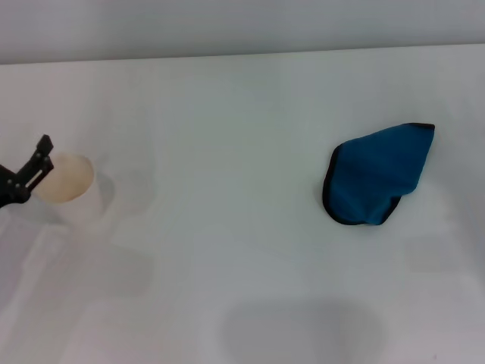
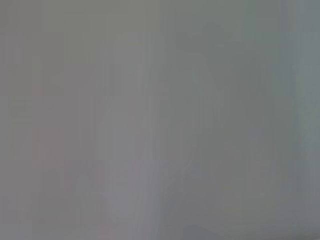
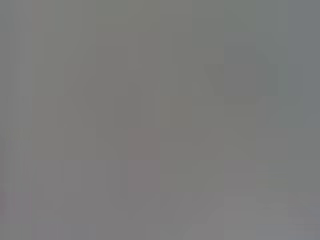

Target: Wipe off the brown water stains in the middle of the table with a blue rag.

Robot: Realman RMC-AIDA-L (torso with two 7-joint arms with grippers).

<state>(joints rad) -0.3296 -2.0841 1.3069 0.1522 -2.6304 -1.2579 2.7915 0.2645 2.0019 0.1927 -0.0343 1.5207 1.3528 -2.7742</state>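
The left gripper (image 1: 34, 163), a black two-fingered claw, reaches in from the left edge of the head view, and its tips lie against the rim of a white paper cup (image 1: 70, 189). Whether its fingers clamp the cup or only touch it cannot be told. The cup stands on the left side of the table, its open mouth showing pale cream inside.

The bright blue soft rag (image 1: 377, 177) with black edging lies on the right side of the large plain white table (image 1: 227, 114), well apart from the cup and the left gripper. It is folded over on itself into a rough wedge. Its long axis runs on a diagonal, from a rounded, wider end nearer the robot and toward the table's middle, up to a pointed corner that aims away from the robot and to the right. The black edging traces the rounded end and the far corner. A soft fold crosses the cloth along that same diagonal. The rag rests flat on the surface, with nothing touching it.

The brown water stains do not show in the middle of the table. Both wrist views are a flat grey blur and show nothing that can be told. The right gripper is out of sight.
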